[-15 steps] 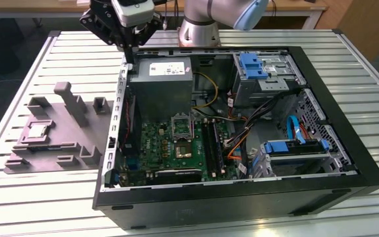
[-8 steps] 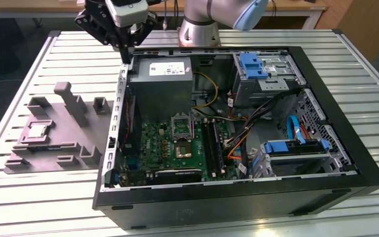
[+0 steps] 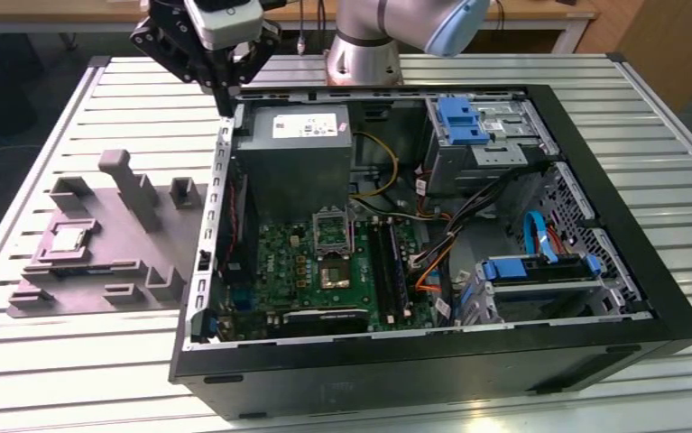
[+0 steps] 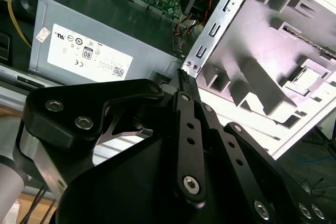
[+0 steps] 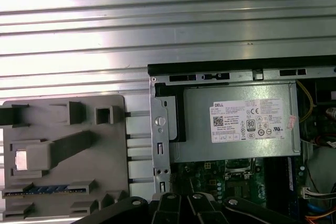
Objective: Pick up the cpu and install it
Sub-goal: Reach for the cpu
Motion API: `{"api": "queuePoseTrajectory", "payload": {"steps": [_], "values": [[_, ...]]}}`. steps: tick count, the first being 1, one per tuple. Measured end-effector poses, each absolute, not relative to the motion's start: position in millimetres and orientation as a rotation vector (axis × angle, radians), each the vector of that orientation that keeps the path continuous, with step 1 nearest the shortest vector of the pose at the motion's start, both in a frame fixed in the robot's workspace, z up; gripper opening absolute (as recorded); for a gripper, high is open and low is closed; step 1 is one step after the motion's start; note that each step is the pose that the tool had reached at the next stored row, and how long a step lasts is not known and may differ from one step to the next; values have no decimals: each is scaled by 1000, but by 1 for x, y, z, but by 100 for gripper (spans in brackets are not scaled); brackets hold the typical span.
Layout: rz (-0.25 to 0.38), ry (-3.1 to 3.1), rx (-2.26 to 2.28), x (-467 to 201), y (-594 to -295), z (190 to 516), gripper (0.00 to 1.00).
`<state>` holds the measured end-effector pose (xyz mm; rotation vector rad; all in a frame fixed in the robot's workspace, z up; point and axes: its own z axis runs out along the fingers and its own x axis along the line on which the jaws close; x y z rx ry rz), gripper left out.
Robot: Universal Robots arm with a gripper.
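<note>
Pincer (image 3: 227,87) (image 4: 185,75), black, two-fingered, on a silver-and-blue robot arm (image 3: 382,41): fingertips pressed together, empty, held in the air over the upper edge of one side wall of the case.

1. Open black tower computer case (image 3: 442,370), lying on its side, directly below the pincer.
2. Grey metal power supply box (image 3: 303,149) (image 5: 236,119) with a white label, inside the case, just beside and below the pincer.
3. Green motherboard (image 3: 309,266) bearing a metal-framed rectangular socket (image 3: 331,230), past the power supply box, well below the pincer.
4. Grey plastic fixture (image 3: 111,257) (image 5: 105,182), outside the case wall, off to one side of the pincer.
5. Small, flat, square, silvery-topped cpu (image 3: 67,240) (image 5: 21,159), seated in a recess of the fixture, well apart from the pincer, untouched.
6. Slatted aluminium counter (image 3: 141,99), carrying case and fixture, beneath the pincer.
</note>
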<state>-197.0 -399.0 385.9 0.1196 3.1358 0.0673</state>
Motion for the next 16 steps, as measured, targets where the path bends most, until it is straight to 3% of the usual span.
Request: {"api": "queuePoseTrajectory", "payload": {"steps": [16], "values": [[67,3136,120,-207,-399,386,11]]}}
